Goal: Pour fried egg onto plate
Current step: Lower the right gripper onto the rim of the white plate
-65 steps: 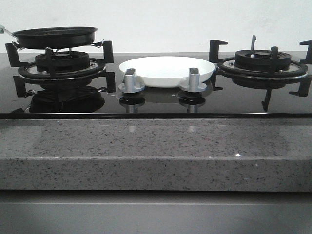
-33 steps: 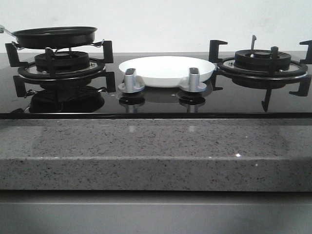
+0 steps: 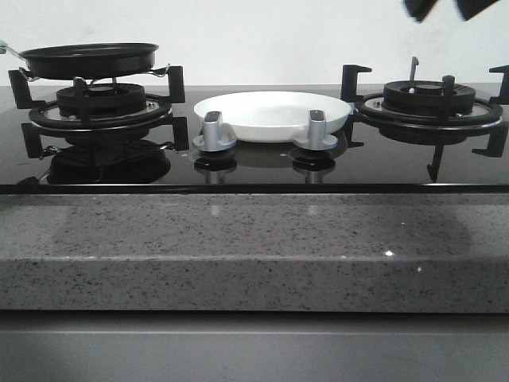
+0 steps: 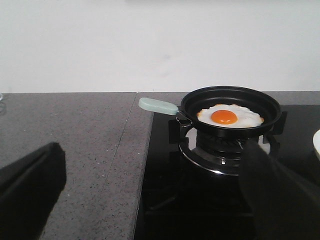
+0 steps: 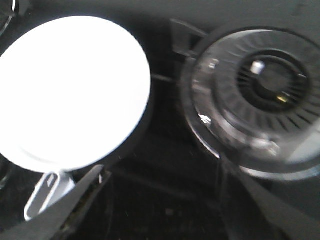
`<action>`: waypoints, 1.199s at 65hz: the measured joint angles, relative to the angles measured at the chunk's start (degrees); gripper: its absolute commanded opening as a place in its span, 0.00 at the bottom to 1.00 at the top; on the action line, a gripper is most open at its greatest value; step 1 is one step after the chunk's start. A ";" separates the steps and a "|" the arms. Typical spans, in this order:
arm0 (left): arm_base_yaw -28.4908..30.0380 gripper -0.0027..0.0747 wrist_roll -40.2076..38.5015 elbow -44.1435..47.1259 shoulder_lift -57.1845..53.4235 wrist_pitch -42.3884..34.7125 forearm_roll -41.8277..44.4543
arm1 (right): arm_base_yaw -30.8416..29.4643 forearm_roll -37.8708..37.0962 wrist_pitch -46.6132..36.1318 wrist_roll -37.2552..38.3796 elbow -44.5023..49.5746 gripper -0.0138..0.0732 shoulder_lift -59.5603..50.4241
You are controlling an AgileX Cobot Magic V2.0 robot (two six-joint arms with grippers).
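The fried egg (image 4: 229, 117) lies flat in a black frying pan (image 4: 231, 107) on the left burner; in the front view only the pan (image 3: 89, 60) shows, the egg hidden by its rim. The pan's pale green handle (image 4: 158, 106) points away from the hob. The white plate (image 3: 272, 114) sits empty between the burners and also shows in the right wrist view (image 5: 70, 90). My left gripper (image 4: 152, 200) is open and empty, short of the pan. My right gripper (image 5: 160, 175) is open and empty, high above the hob between plate and right burner; its fingertips (image 3: 420, 8) show at the top of the front view.
The right burner (image 3: 428, 102) with its black grate stands bare. Two silver knobs (image 3: 213, 131) (image 3: 316, 130) stand in front of the plate. A speckled grey counter (image 3: 254, 247) runs along the front and to the left of the hob (image 4: 75, 145).
My right gripper's fingertips have come into the front view at the top right. Pan, plate and burners have not moved.
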 measured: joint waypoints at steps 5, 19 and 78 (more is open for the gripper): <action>0.00 0.93 0.00 0.00 0.00 0.00 0.00 | 0.52 0.00 3.76 -0.04 -6.21 0.69 5.36; 0.00 0.93 0.00 0.00 0.00 0.00 0.00 | 0.97 0.49 13.73 -0.13 -21.81 0.60 19.06; 0.00 0.93 0.00 0.00 0.00 0.00 0.00 | 2.02 3.12 25.80 -0.30 -41.02 0.49 39.34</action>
